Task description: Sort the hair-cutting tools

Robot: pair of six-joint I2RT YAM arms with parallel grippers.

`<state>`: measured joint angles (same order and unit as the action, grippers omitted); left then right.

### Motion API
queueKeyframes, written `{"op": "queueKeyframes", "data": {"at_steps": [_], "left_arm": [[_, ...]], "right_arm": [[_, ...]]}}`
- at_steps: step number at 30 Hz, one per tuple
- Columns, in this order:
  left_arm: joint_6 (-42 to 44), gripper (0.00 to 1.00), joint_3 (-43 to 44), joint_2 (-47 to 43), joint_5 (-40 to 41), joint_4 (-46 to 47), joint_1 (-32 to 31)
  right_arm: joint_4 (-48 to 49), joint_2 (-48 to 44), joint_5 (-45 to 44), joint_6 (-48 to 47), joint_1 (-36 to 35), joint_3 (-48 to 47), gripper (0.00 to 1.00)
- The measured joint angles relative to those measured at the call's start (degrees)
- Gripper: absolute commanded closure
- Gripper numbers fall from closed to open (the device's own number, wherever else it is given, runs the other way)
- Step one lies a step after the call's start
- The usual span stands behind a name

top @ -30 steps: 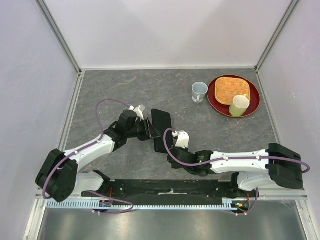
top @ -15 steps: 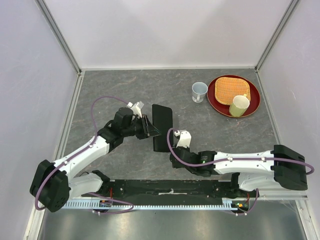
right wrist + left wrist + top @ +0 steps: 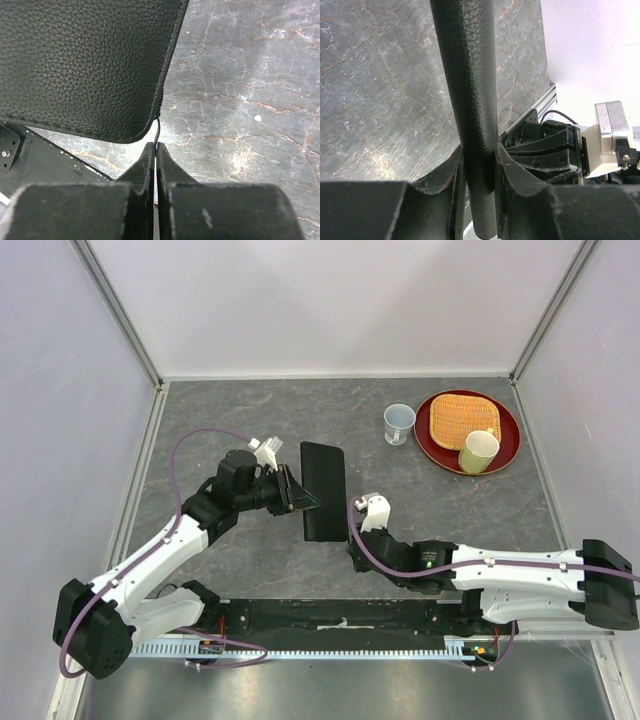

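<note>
A flat black folding case is held up above the middle of the grey table. My left gripper is shut on its left edge; in the left wrist view the case's rounded edge runs between the fingers of that gripper. My right gripper is at the case's near right corner. In the right wrist view this gripper is shut on the thin zipper pull hanging from the case. No combs or scissors are in view.
A clear plastic cup stands at the back right. Beside it a red plate holds a woven mat and a pale green cup. White walls enclose the table on three sides.
The left gripper has moved up and away with the case edge, and the case now hangs straighter. The right arm has stretched out, its gripper still at the case's near corner.
</note>
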<state>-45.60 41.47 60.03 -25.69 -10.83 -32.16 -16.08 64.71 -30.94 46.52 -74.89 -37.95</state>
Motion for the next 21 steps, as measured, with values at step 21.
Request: {"op": "queueKeyframes", "data": {"at_steps": [21], "left_arm": [[11.9,0.98,3.9,-3.9,-13.1,-7.0,0.6]], "right_arm": [[-4.7,-5.2,-1.9,-20.7,-0.1,-6.6,1.0]]}}
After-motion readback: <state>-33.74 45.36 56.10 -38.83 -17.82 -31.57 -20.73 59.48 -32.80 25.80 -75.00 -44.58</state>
